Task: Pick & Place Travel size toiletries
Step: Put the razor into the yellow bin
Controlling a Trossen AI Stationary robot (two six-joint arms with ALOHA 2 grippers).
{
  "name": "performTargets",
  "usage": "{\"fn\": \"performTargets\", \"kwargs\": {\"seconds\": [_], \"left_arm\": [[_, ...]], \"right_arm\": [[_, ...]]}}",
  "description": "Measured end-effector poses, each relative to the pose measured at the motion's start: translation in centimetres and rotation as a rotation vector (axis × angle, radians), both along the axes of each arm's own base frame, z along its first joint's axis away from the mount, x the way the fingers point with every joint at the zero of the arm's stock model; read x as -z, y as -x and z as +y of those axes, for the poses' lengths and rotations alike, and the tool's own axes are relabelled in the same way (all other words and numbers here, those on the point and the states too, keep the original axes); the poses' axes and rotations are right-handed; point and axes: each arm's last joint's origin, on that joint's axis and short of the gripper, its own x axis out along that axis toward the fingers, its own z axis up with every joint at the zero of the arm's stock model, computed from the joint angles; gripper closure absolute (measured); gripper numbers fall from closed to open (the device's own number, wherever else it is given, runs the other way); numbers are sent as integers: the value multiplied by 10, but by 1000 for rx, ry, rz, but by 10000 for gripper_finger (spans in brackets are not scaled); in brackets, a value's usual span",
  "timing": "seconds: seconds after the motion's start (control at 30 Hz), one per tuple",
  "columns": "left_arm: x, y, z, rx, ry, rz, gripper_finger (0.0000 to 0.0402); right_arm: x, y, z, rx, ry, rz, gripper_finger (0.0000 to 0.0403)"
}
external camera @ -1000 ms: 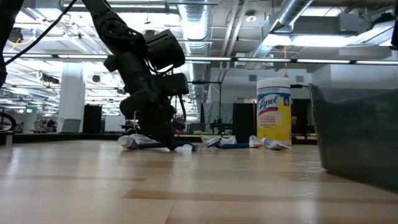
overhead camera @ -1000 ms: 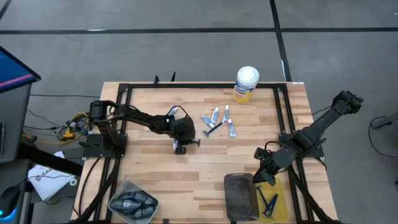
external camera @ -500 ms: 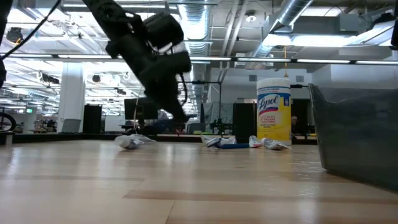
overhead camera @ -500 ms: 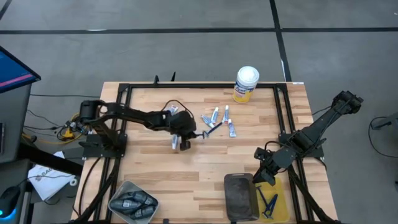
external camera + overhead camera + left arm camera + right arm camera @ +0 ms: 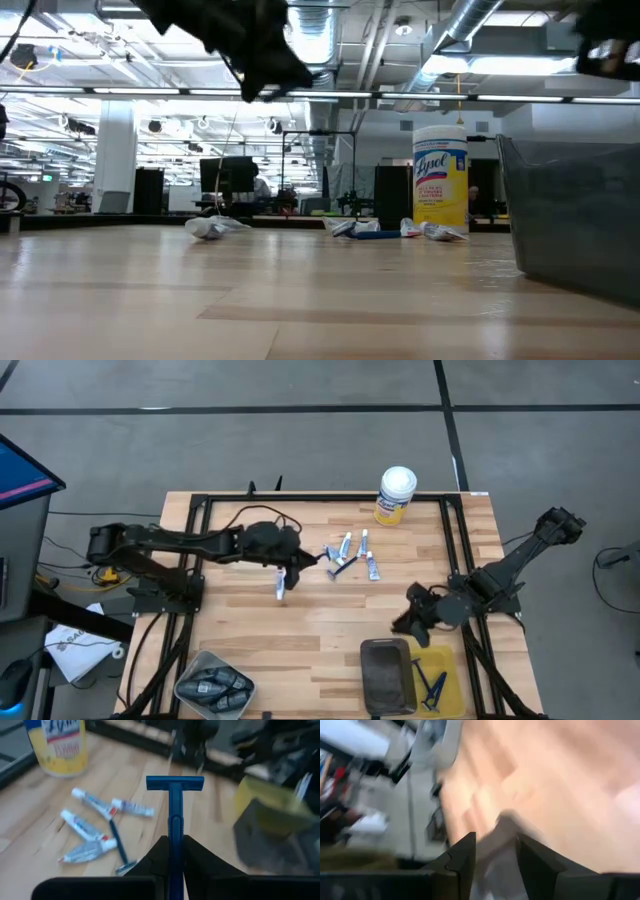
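My left gripper (image 5: 175,840) is shut on a dark blue T-shaped razor (image 5: 175,795), raised above the table's middle (image 5: 303,563). Below it on the wood lie several small white tubes (image 5: 95,806) and a second blue razor (image 5: 118,845); one more tube (image 5: 280,582) lies alone toward the left. My right gripper (image 5: 413,620) hangs open over the table's right part, beside the dark tray (image 5: 385,675), with nothing between its fingers (image 5: 462,860). My left gripper pinches the razor's handle (image 5: 175,827) between its two fingers, at the end away from the head. The fingers come from the table's left, slanting down, and lie along the handle. The razor sticks out ahead of them, head (image 5: 175,782) foremost, clear of the table.
A yellow canister with a white lid (image 5: 396,495) stands at the far edge. A yellow tray (image 5: 445,678) holding blue razors sits at the near right. A clear tub (image 5: 213,685) with dark grey pieces sits at the near left. A black frame (image 5: 200,540) borders the table.
My left gripper has risen from the table with the blue razor, which is now lifted clear, and has rolled and tipped up toward level. The lone white tube has stayed where it lay. My right gripper has turned a little toward the table's left.
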Motion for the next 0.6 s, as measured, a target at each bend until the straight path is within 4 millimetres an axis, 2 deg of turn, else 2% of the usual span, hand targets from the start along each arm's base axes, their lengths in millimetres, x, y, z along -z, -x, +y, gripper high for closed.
{"fn": "performTargets", "kwargs": {"seconds": [0.13, 0.27, 0.43, 0.6], "left_arm": [[-18, 6, -9, -23, 33, -100, 379], [-26, 6, -22, -23, 70, -162, 379], [-34, 5, -38, -42, 66, -247, 379], [-46, 4, -45, -80, 58, -374, 378]], "right_arm": [[-6, -14, -18, 137, 91, -103, 270], [-19, -30, -38, 219, 176, -254, 255], [-39, -45, -64, 303, 289, -449, 202], [-53, -50, -83, 319, 340, -576, 150]]}}
